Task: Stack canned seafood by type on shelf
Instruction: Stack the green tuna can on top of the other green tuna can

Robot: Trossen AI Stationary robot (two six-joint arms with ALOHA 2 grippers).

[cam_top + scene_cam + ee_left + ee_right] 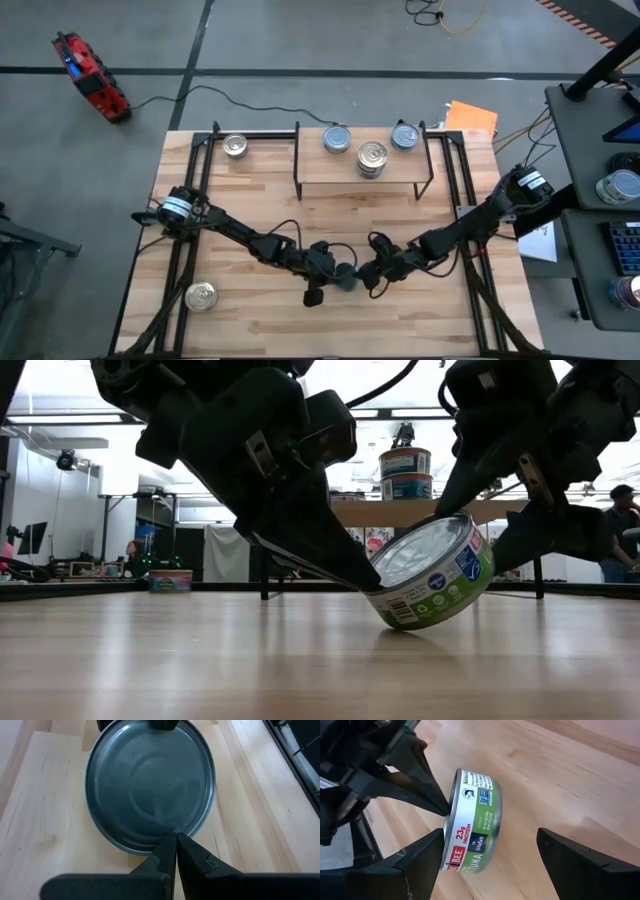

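Observation:
A canned-seafood tin with a green and white label stands tilted on the tabletop's middle. It rests on its lower edge, and its shiny top faces my left gripper, which is shut at the top's low rim. My right gripper is open with a finger on each side of the tin: one by the top's raised rim, the other past the tin's bottom with bare table between. The shelf at the far middle carries two blue-topped tins and a silver-topped stack. My left gripper presses its shut fingertips against the low rim of the tin's top. It comes slanting down from the table's left side. The tin stays tilted, its lower edge on the table. My right gripper has one finger close against the tin's top rim. I cannot tell whether it touches.
Two silver-topped tins stand on the table, one at the far left and one at the near left. The shelf's black legs stand behind the grippers. Black frame rails run along both table sides.

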